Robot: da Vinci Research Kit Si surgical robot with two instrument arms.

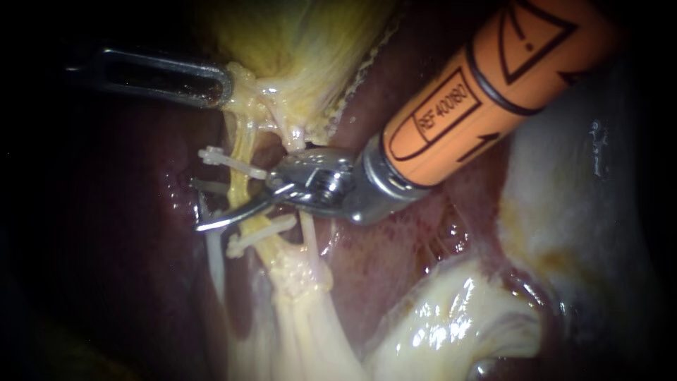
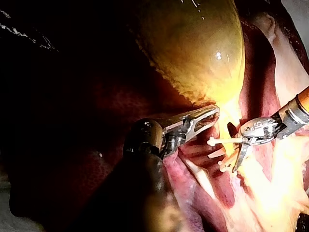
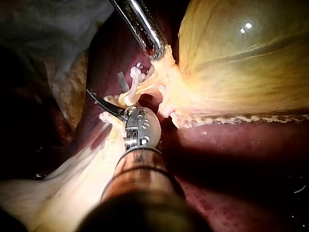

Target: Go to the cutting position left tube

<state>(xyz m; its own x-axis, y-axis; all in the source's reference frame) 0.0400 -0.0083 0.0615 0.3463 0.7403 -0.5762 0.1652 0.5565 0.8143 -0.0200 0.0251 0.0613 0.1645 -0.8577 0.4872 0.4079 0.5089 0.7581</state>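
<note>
The liver [image 1: 374, 254] lay dark red across most of the endoscope view, with the yellow gallbladder [image 1: 310, 42] swelling over it at the top. In the left wrist view the gallbladder [image 2: 193, 43] bulged just ahead of our left instrument. A glistening pale mass of tissue [image 1: 451, 317] filled the lower right of the endoscope view.

Our right instrument [image 1: 196, 206] came in from the upper right on a thick orange shaft that ended in a metal wrist and two thin curved blades. Its claw stood open and held nothing. One blade crossed in front of the left tube [image 1: 241, 185] and the other showed grey behind it, so the tube sat between them.

Our left instrument [image 1: 227, 85] reached in from the left. Its slotted claw was closed on the gallbladder's neck, where pale strands gathered.

The left tube ran from that neck to the fatty stalk below, and a thinner right tube [image 1: 307, 236] ran just beside it, under the metal wrist.

Two white clips crossed the left tube, an upper clip [image 1: 229, 161] and a lower clip [image 1: 257, 236]. The open blades lay between them.
</note>
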